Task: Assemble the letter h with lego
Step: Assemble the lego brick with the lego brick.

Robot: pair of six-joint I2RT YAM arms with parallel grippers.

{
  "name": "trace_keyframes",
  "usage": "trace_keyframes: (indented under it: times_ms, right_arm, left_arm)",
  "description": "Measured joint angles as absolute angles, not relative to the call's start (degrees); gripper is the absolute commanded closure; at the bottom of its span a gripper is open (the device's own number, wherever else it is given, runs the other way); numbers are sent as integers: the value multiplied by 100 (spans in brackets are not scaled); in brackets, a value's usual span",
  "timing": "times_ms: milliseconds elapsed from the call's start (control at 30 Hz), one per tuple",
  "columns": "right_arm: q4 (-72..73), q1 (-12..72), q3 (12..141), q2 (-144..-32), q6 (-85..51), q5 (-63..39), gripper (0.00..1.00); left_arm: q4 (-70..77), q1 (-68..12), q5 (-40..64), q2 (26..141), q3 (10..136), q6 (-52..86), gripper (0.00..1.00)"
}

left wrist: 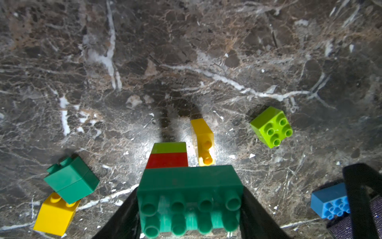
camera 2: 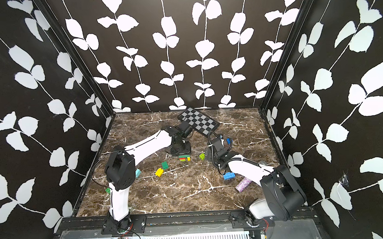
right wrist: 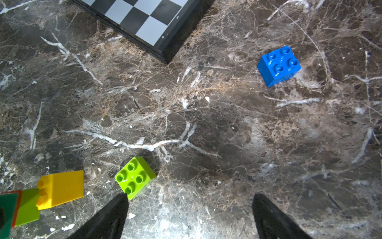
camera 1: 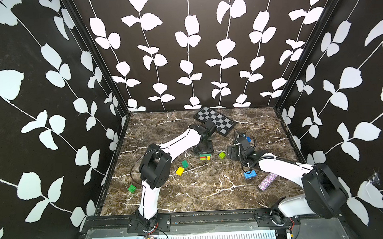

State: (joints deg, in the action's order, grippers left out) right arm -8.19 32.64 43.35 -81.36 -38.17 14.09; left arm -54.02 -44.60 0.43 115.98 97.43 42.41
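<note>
My left gripper (left wrist: 189, 207) clamps the stack (left wrist: 168, 159), seemingly steadying it for my open, empty right gripper (right wrist: 190, 200) beside the lime brick (right wrist: 135, 178).

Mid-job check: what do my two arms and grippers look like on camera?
The left arm and right arm match: glossy white links with thin dark slits, joined by boxy black joint housings. A ribbed black cable runs along the right arm; a thin black wire loops beside the left. The left gripper and right gripper have black, wedge-shaped fingers.
</note>
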Motion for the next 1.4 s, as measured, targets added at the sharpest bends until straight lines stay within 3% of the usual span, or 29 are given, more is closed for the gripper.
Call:
trace_keyframes:
  times_ms: [1400]
  right_arm:
    - [-845,3264,4388,-8171,-3815,1406,7]
  left_arm:
    - [-5443,-4442,-51,11920,9832,4392,100]
